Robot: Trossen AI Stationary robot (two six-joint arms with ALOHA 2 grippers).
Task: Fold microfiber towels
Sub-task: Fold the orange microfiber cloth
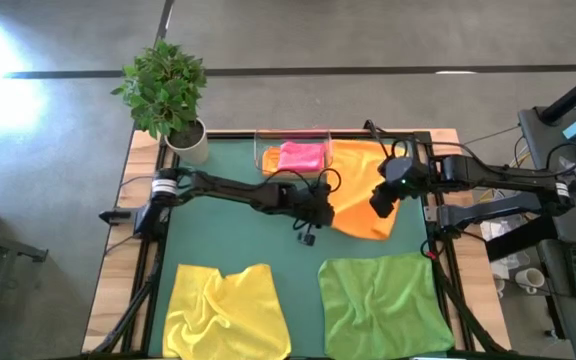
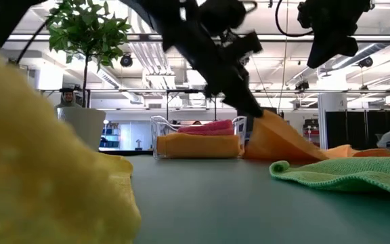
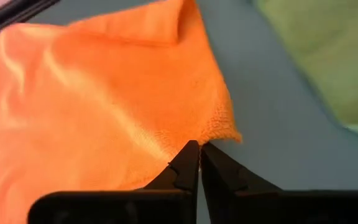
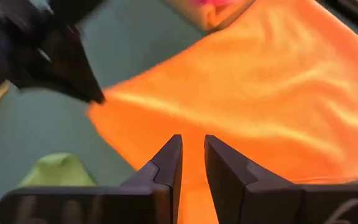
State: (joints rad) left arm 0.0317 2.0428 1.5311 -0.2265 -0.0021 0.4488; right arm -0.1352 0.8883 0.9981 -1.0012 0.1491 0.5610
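- Your left gripper is clenched on the near-left edge of the spread orange towel; in the left wrist view the two finger tips meet with the towel hem pinched right at them.
- In the low view that pinched edge is lifted off the mat, so the orange towel rises as a slope toward the left gripper and drops back to the table away from it.
- Your right gripper hangs over the middle of the same orange towel, just beside the left one. Its fingers stand slightly apart with only a narrow gap, and nothing is between them; the cloth lies below, not gripped.
- From the right wrist view you see the left gripper's dark tip sitting on the towel's corner, ahead of the right fingers.
- Clear tray sits just beyond the left gripper, beside the left edge of the spread orange towel, at its far end. Inside it: a folded pink towel on top of a folded orange towel.
- Green towel lies spread and rumpled on the mat, nearer the front edge than both grippers, below the right one.
- Yellow towel lies crumpled at the front, left of the green one, well apart from both grippers.
- Potted plant stands at the far-left table corner, behind the left arm.
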